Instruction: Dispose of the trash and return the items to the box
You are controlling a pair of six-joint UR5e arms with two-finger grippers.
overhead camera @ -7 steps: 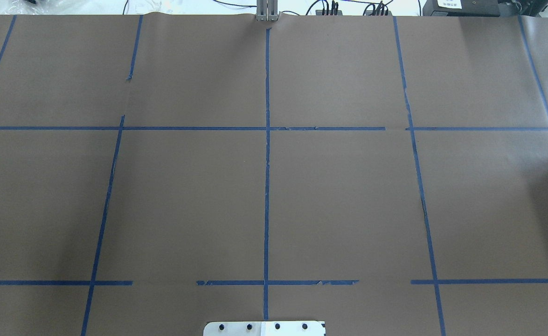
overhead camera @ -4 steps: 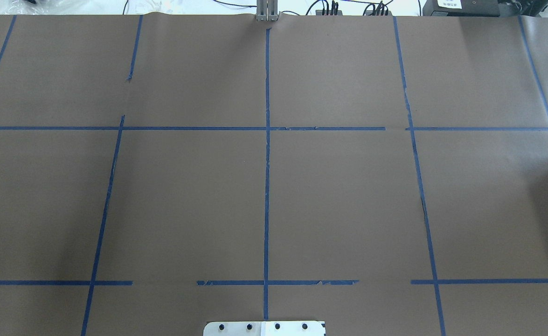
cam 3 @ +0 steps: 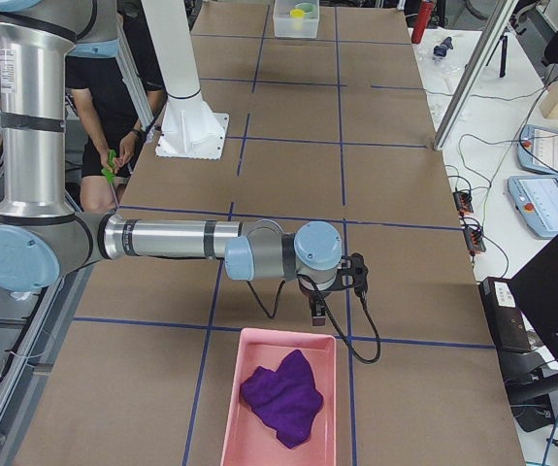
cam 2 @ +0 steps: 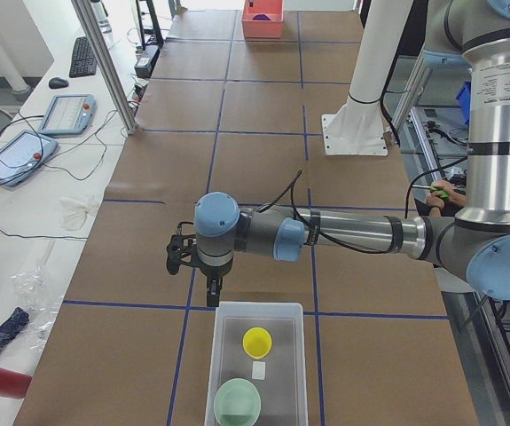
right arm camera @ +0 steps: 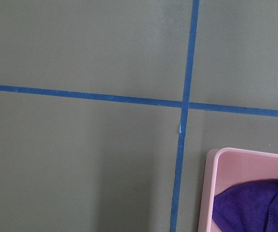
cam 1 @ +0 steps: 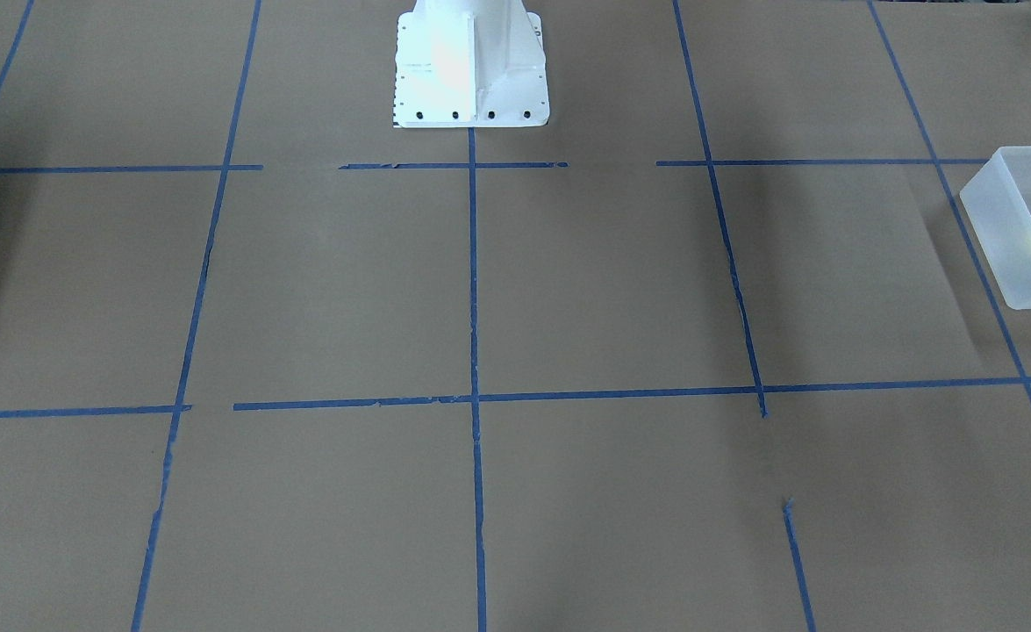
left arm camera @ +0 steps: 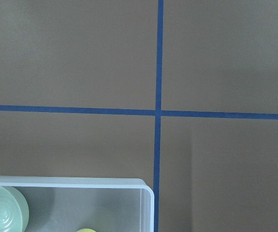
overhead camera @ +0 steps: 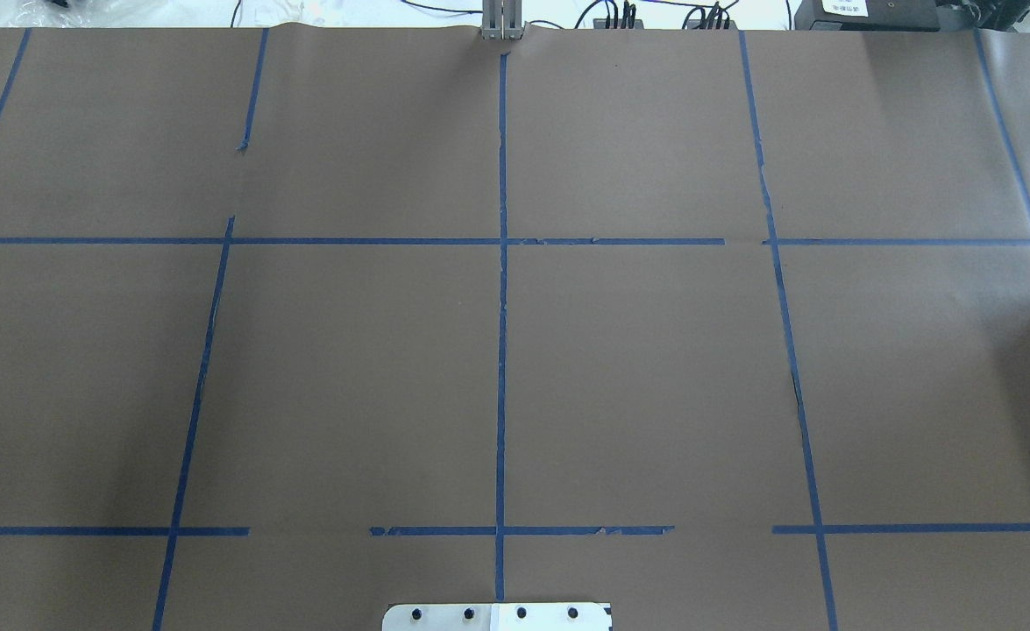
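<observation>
Two items are in the box (cam 2: pixel 259 307) at my left end. The cup (cam 2: pixel 257 341) stands upright on the side toward my left gripper (cam 2: pixel 212 291). The bowl (cam 2: pixel 237 402) sits near it but apart, on the side toward the table's end. A small white patch (cam 2: pixel 258 371) lies on the box floor between them, and I cannot tell whether it is a label or a scrap.

My left gripper hangs over the table (overhead camera: pixel 348 368) just outside the box wall, pointing down. Only the side view shows it, so I cannot tell how its jaws stand.

Across the middle there is brown paper crossed with blue tape (overhead camera: pixel 501 350), and my base (cam 1: pixel 471 61).

At my right end, my right gripper (cam 3: pixel 317 313) hangs just short of the pink tray (cam 3: pixel 279 334), which holds a crumpled purple cloth (cam 3: pixel 283 396). Here too only the side view shows it, so I cannot tell whether the jaws are wide or narrow.

My judgement is that the sorting is done and the step in hand is the close. The next move calls for lifting both arms and drawing them back toward the base, clear of the box wall and tray rim. If the patch proves to be trash, my left jaws would have to go down into the tight gap between cup and bowl without knocking either.
</observation>
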